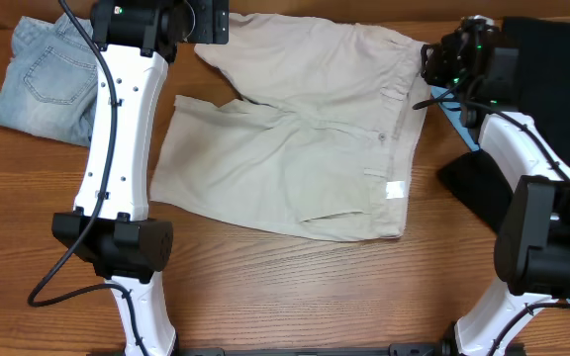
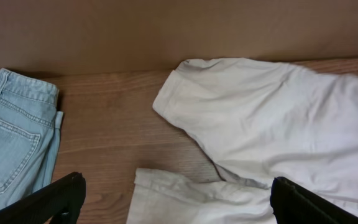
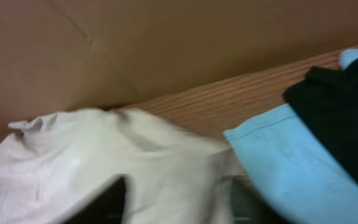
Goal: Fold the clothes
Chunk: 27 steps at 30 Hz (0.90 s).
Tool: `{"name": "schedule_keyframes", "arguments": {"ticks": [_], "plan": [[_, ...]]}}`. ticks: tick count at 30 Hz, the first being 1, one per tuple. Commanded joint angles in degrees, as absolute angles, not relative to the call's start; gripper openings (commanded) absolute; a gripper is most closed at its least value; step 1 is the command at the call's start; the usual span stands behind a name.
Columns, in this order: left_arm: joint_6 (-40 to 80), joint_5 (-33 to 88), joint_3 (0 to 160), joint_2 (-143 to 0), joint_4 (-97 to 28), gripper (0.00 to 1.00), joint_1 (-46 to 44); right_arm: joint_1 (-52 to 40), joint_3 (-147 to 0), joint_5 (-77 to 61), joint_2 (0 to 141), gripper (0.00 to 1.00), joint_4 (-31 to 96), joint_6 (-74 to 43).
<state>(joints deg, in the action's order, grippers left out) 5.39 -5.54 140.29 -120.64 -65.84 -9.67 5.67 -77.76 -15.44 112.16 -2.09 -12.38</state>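
Here, the left jaws are standing wide apart, their two dark fingers (image 2: 48, 199) showing at the lower corners of the left wrist view and holding nothing. They are hovering over the far leg hem of the beige shorts (image 1: 295, 148), whose pale cloth is lying between and beyond them. The right jaws are sitting at the far corner of the waistband. In the blurred right wrist view beige cloth is bunching between the two fingers (image 3: 107, 202), but I cannot tell whether they are pinching it.

The shorts are lying spread on the middle of the wooden surface (image 1: 295, 287), waistband toward the right arm and both legs pointing toward the left arm. A white label (image 1: 395, 191) is showing near the waistband's near end.

A strip of bare wood is separating the shorts' leg hems from the pale denim piece (image 1: 38, 79), which is lying at the far left. On the right, the light-blue piece (image 3: 284, 162) is just beside the waistband, with the black piece (image 1: 552, 79) lying on top of it. Bare wood is running along the near edge between the two arm bases. A brown wall (image 2: 166, 31) is closing off the far side.
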Motion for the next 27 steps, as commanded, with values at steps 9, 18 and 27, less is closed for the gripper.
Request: {"name": "schedule_keyframes", "arguments": {"ticks": [9,18,27], "plan": [[1.7,-4.9,140.7,-117.5,-71.4,1.0,-9.7,4.8,-78.9,-18.1,94.9,1.0,23.9,-14.9],[9.3,-0.1,140.7,-113.6,-91.3,1.0,-9.8,3.6,-78.9,-26.7,70.3,1.0,51.0,-15.1],[11.1,0.0,133.5,-106.3,-96.8,1.0,-11.3,3.6,-78.8,-26.3,60.6,1.0,67.1,-15.0]]}}
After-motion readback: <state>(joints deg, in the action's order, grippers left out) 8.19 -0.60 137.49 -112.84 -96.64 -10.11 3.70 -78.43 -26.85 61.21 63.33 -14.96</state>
